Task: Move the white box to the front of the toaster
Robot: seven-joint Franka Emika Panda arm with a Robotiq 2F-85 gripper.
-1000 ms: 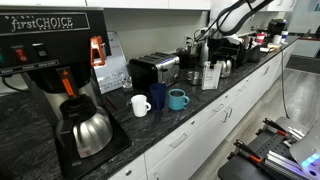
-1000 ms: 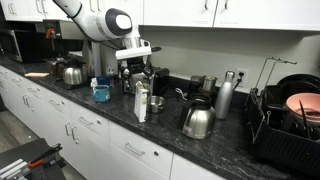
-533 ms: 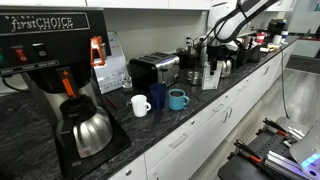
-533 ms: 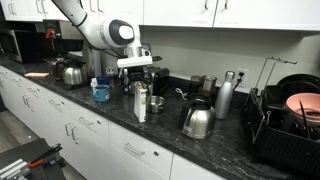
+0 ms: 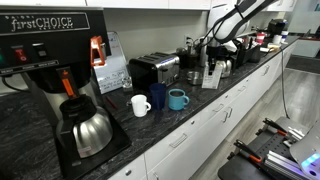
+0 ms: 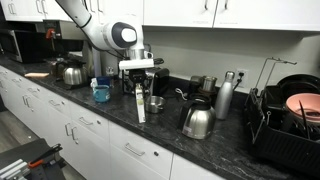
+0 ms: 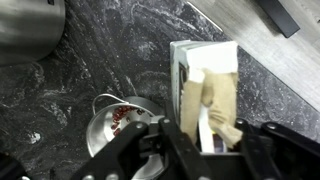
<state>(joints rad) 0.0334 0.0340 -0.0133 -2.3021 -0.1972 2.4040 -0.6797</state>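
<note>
The white box (image 6: 140, 104) stands upright near the counter's front edge, to the right of the toaster (image 5: 153, 68) in an exterior view, where the box (image 5: 210, 75) sits past the mugs. From above, the wrist view shows the box (image 7: 205, 70) with its top open and torn tan flaps sticking up. My gripper (image 7: 212, 125) comes straight down over the box top, one finger pressed on each side. In both exterior views the gripper (image 6: 140, 82) sits on the top of the carton.
A small metal bowl (image 7: 115, 125) lies just beside the box. A white mug (image 5: 140, 104), a dark cup (image 5: 158, 95) and a blue mug (image 5: 177, 99) stand before the toaster. A large coffee machine (image 5: 50, 60), a steel kettle (image 6: 196, 120) and a dish rack (image 6: 285, 115) flank the area.
My gripper has lowered onto the box top and its fingers have closed in from wide open onto the carton's sides. The box has turned in the grip.
</note>
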